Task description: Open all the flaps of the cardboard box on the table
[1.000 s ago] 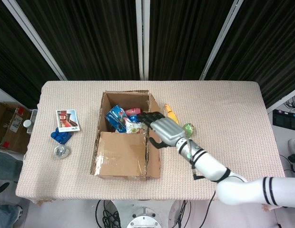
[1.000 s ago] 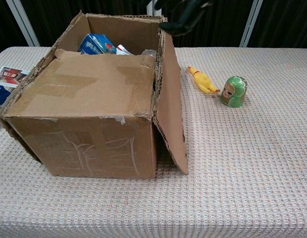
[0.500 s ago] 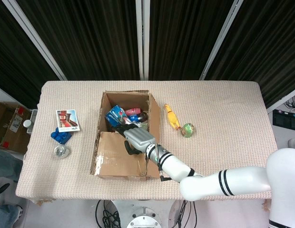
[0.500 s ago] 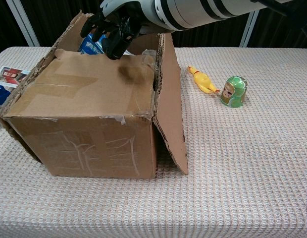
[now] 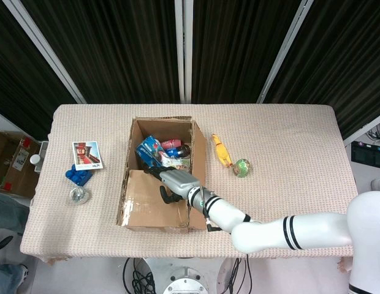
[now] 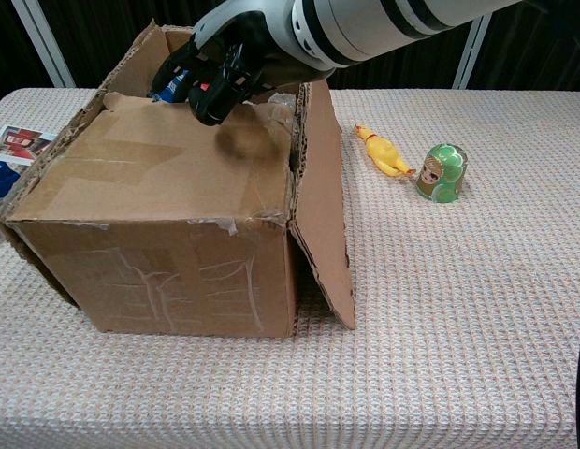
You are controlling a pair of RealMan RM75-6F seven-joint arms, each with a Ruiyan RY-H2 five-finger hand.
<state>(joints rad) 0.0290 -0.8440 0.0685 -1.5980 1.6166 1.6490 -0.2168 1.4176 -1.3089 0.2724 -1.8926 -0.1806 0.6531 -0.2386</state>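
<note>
Black curtains with pale metal posts hang behind a table (image 5: 288, 141) covered in a beige woven cloth. On it, left of centre and nearer the front edge, stands the cardboard box (image 5: 162, 177) (image 6: 168, 224). Its near flap (image 5: 154, 199) (image 6: 159, 168) lies folded flat over the front half of the opening, patched with tape. The right flap (image 6: 323, 220) hangs down outside the right wall, and the far and left flaps stand up or lean outward. Through the open rear half show a blue packet (image 5: 148, 150) and other small packaged goods.

From the front right corner of the table the white right arm (image 5: 282, 229) reaches across to the box. The right hand (image 5: 171, 182) (image 6: 220, 75), dark-fingered, sits over the far edge of the folded near flap, fingers curled downward at that edge; whether they actually grip the cardboard I cannot tell. The left hand appears in neither view.

Right of the box, toward the middle of the table, a yellow rubber chicken (image 5: 222, 150) (image 6: 384, 154) lies on the cloth, and just beside it to the right stands a small green figurine (image 5: 242, 166) (image 6: 442, 172). Near the left edge lie a picture card (image 5: 87, 155), a blue toy (image 5: 78, 176) just in front of it, and a small shiny round object (image 5: 79, 195) closer still to the front edge.
</note>
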